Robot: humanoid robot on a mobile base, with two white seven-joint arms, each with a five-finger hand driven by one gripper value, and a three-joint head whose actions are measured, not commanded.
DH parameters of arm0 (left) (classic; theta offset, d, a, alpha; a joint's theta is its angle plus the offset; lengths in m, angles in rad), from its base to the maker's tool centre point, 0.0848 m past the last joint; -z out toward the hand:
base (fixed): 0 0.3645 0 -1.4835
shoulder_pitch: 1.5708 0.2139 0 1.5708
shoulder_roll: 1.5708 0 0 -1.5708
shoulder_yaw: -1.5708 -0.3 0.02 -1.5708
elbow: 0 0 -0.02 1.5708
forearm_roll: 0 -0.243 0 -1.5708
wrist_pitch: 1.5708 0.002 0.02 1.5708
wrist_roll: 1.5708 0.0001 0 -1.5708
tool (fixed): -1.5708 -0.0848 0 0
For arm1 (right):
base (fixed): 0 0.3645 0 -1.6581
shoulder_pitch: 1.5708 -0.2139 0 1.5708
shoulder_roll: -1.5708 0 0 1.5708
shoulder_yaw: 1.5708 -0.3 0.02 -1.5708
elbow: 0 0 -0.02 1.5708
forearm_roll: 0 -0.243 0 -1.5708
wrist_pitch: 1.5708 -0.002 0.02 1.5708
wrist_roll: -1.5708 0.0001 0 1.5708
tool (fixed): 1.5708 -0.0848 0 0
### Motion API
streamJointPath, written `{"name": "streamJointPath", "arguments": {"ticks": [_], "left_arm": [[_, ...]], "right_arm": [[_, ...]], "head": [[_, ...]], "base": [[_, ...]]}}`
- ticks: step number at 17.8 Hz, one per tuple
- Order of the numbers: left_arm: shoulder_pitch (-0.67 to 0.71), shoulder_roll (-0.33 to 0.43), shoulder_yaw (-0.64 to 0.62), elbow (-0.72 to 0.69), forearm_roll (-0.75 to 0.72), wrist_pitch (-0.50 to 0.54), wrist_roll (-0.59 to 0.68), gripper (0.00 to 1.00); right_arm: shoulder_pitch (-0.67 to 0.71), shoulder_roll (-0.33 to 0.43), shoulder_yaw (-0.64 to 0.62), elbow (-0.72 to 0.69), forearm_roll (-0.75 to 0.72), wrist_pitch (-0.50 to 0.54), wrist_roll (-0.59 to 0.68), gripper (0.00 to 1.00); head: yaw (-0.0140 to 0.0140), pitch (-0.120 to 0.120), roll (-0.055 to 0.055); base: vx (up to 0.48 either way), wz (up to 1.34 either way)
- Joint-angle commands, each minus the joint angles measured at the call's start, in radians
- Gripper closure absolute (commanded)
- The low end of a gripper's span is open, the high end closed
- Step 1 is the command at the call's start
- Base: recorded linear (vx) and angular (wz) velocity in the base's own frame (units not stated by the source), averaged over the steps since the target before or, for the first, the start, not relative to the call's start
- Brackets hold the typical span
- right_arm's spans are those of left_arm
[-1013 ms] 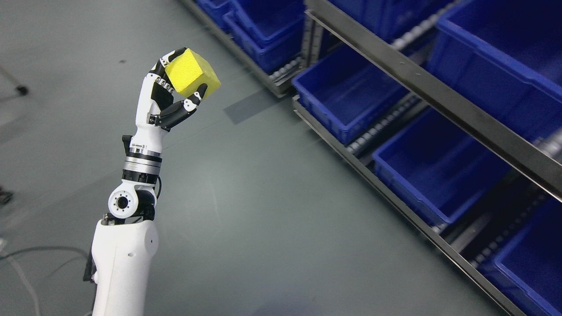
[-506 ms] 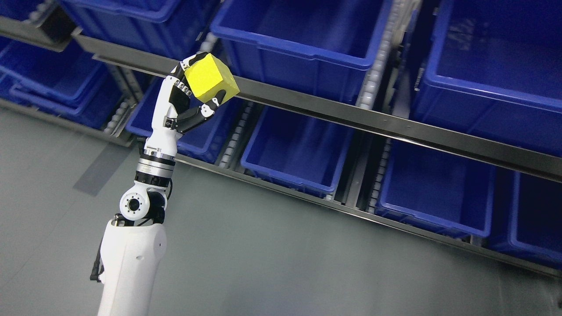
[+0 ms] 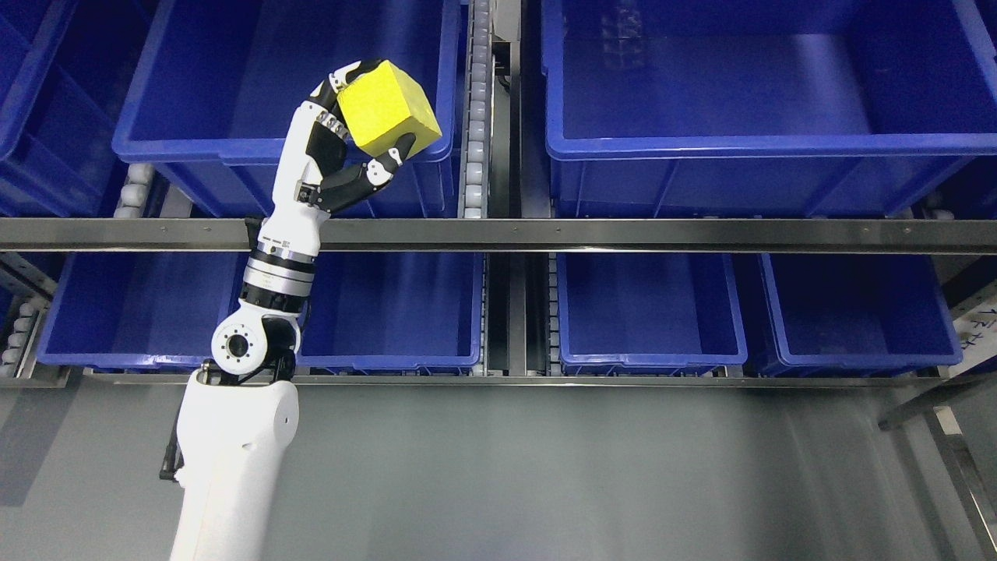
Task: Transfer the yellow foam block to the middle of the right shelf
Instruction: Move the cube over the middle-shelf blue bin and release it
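Observation:
My left hand (image 3: 366,132) is raised in front of the shelving and shut on the yellow foam block (image 3: 387,118), a cube held between thumb and fingers. The block hangs in front of the near right corner of a large blue bin (image 3: 195,86) on the upper shelf level, left of the roller divider (image 3: 477,109). To the right of the divider stands another large blue bin (image 3: 740,93) on the same level. The right arm is out of view.
A steel rail (image 3: 623,235) runs across the picture below the upper bins. Beneath it sit several smaller blue bins (image 3: 646,312). Grey floor (image 3: 545,475) lies in front of the shelving. A shelf leg (image 3: 954,452) slants at the lower right.
The whole picture has swung round: the camera turned from the floor to face the shelving squarely. My left hand keeps the same hold on the yellow block, still raised.

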Motion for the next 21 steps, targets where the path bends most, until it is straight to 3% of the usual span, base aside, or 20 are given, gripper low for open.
{"name": "streamJointPath", "arguments": {"ticks": [1,5,8,11,13,14,16,17,21], "left_arm": [[-0.081,0.017,0.036,-0.151,0.000,0.050,0.002,0.55],[-0.164,0.017,0.068,-0.149,0.000,0.169,0.005,0.55],[-0.226,0.017,0.071,-0.143,-0.002,0.457,0.016,0.55],[-0.307,0.017,0.082,-0.068,-0.055,0.645,0.077,0.48],[-0.355,0.017,0.111,0.022,-0.109,0.676,0.146,0.44],[-0.368,0.017,0.119,0.050,-0.135,0.687,0.160,0.36],[-0.388,0.017,0.119,0.091,-0.218,0.762,0.168,0.04],[-0.387,0.017,0.117,0.092,-0.232,0.776,0.168,0.00],[-0.405,0.017,0.106,0.081,-0.212,0.736,0.159,0.00]], "right_arm": [[-0.003,-0.017,0.000,-0.017,0.000,0.000,0.001,0.00],[-0.002,-0.017,0.000,-0.017,0.000,0.000,0.001,0.00],[-0.003,-0.017,0.000,-0.017,0.000,0.000,0.001,0.00],[-0.003,-0.017,0.000,-0.017,-0.002,0.000,0.001,0.00],[-0.003,-0.017,0.000,-0.017,-0.001,0.000,0.001,0.00],[-0.003,-0.017,0.000,-0.017,-0.002,0.000,0.001,0.00],[-0.003,-0.017,0.000,-0.017,0.000,0.000,0.001,0.00],[-0.003,-0.017,0.000,-0.017,0.000,0.000,0.001,0.00],[-0.003,-0.017,0.000,-0.017,0.000,0.000,0.001,0.00]], "head": [[0.0000,0.000,0.000],[0.0000,0.000,0.000],[0.0000,0.000,0.000],[0.0000,0.001,0.000],[0.0000,0.001,0.000],[0.0000,0.001,0.000],[0.0000,0.001,0.000],[0.0000,0.001,0.000],[0.0000,0.001,0.000]], "base": [[0.063,-0.25],[0.036,-0.10],[0.000,0.00],[-0.006,0.01],[0.000,0.00],[0.000,0.00],[0.000,0.00],[0.000,0.00],[0.000,0.00]]}}
